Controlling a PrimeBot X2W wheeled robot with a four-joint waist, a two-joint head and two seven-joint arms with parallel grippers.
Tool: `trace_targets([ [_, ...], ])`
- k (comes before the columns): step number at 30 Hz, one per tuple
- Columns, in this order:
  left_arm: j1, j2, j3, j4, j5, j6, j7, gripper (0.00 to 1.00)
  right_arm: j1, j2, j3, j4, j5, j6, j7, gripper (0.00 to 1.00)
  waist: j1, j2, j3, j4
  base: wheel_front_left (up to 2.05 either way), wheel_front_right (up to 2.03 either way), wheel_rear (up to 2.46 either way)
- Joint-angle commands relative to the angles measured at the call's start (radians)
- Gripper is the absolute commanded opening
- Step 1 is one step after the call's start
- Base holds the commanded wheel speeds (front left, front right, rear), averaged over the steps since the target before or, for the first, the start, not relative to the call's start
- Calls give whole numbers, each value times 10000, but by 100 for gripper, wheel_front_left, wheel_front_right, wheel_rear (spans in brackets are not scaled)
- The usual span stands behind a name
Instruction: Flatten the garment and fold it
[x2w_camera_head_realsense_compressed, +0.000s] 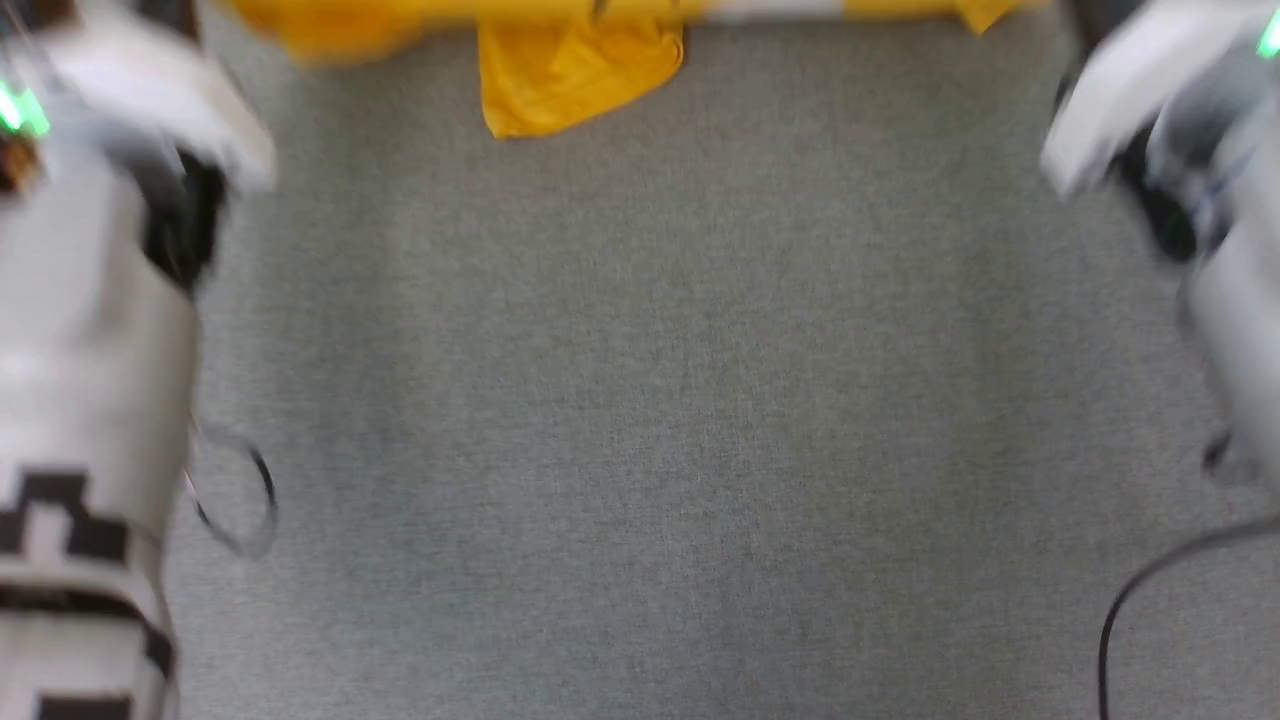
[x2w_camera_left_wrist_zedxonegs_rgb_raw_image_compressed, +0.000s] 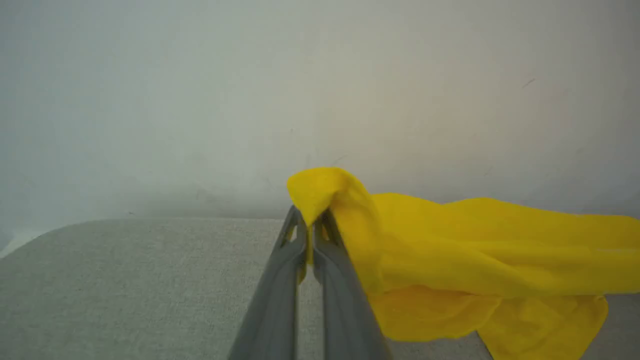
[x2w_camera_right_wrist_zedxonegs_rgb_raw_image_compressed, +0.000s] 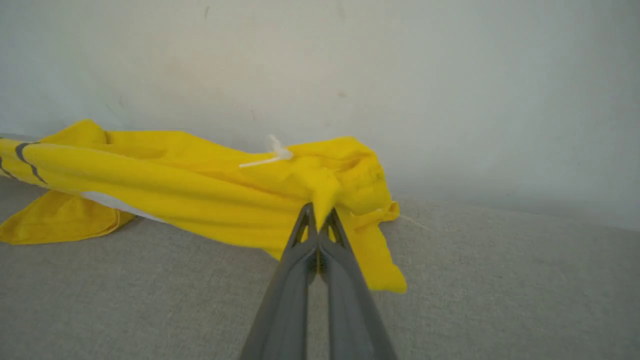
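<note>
Your left gripper (x2w_camera_left_wrist_zedxonegs_rgb_raw_image_compressed: 310, 217) is pinching a fold of the garment (x2w_camera_left_wrist_zedxonegs_rgb_raw_image_compressed: 475, 250) between its two long dark fingers. The jaws are standing pressed together, with only thin yellow cloth between the tips, and a small hump of cloth is rising above them. In the left wrist view the cloth is running off to the right, and its lower folds are hanging down toward the grey woven surface (x2w_camera_left_wrist_zedxonegs_rgb_raw_image_compressed: 125, 290). A pale wall (x2w_camera_left_wrist_zedxonegs_rgb_raw_image_compressed: 250, 75) is standing behind.

Your right gripper (x2w_camera_right_wrist_zedxonegs_rgb_raw_image_compressed: 320, 212) is clamping another bunch of the same cloth, its fingers meeting at the tips in the same way. In the right wrist view the shirt is stretching away to the left, and one loose end is lying flat on the grey surface at the far left. A small white tag (x2w_camera_right_wrist_zedxonegs_rgb_raw_image_compressed: 274, 150) is sticking up from the cloth just above the fingertips; it is too small for reading any writing. A few black lines (x2w_camera_right_wrist_zedxonegs_rgb_raw_image_compressed: 25, 160) and a white patch (x2w_camera_right_wrist_zedxonegs_rgb_raw_image_compressed: 115, 205) of the print are showing on the left part.

The head view is blurred. There the shirt is lying as a yellow band along the top edge, with one flap hanging down near the middle. Your left forearm (x2w_camera_head_realsense_compressed: 90, 350) is carrying a black and white block pattern (x2w_camera_head_realsense_compressed: 70, 520), not letters. Your right forearm (x2w_camera_head_realsense_compressed: 1230, 300) is standing at the other side, with a dark cable (x2w_camera_head_realsense_compressed: 1140, 590) below it.
</note>
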Motion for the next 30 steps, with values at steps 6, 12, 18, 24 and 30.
trace_targets([
  [6,3141,4,248,-110,-575,-121,-167,0,3037,-483,1015,-1070,819,-25,-549,0,1,0,-2492,415,0,0,0],
  [12,6523,390,493,-1877,-930,537,-58,0,5790,-1235,1009,-2716,1151,-25,-773,0,1,0,-3655,487,0,0,0],
  [18,10366,1183,955,-5786,-1322,2160,1101,0,8624,-1600,-232,-4730,847,-25,-518,0,1,0,-4286,560,0,0,0],
  [24,13730,1764,1305,-10312,-1428,4265,2652,0,11681,-943,-2527,-7094,-177,-25,413,0,1,0,-4565,721,0,0,0],
  [30,15426,2197,1657,-12772,-1492,5439,3591,0,14119,543,-4471,-9689,-1410,-25,1876,0,1,0,-4488,775,0,0,0],
])
